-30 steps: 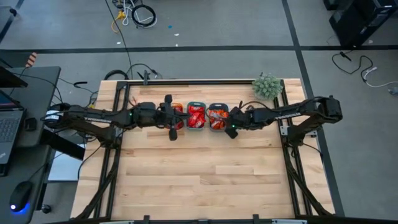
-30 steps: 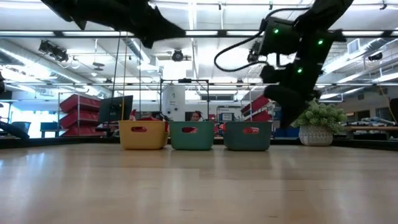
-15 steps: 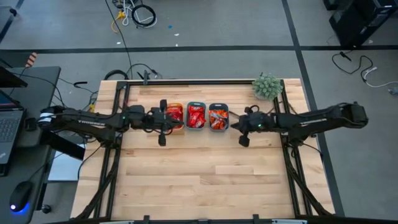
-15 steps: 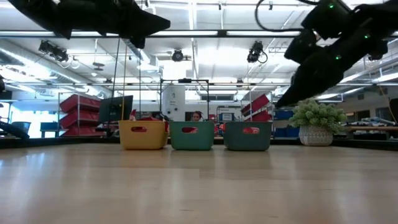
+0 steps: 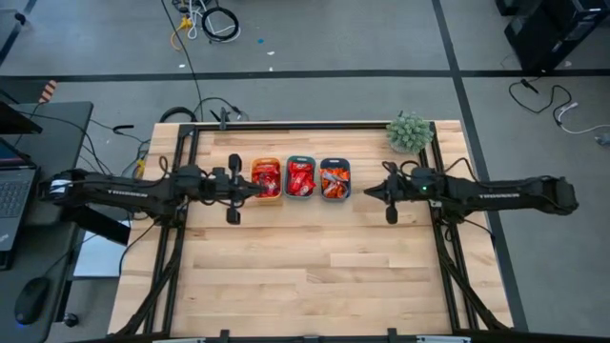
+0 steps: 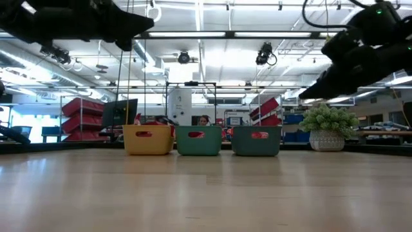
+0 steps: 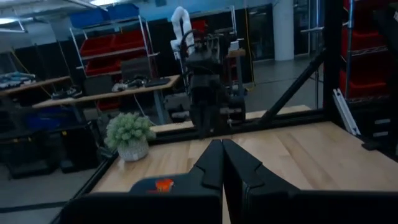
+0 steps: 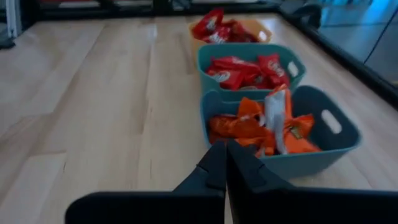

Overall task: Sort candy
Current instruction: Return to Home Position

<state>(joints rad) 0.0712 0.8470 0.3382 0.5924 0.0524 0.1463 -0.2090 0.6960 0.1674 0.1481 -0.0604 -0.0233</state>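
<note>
Three bins in row at far centre of table: yellow-orange bin left, teal bin middle, second teal bin right. Candy in all three: red wrappers left and middle, orange-red right. Left gripper, fingers pressed together, empty, hangs just left of yellow-orange bin. Right gripper, likewise closed on nothing, hangs right of row, apart from it. Potted plant at far right corner.

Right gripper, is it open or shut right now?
Shut. In its wrist view the right gripper shows its two fingers pressed together, with no gap and nothing held between them.
</note>
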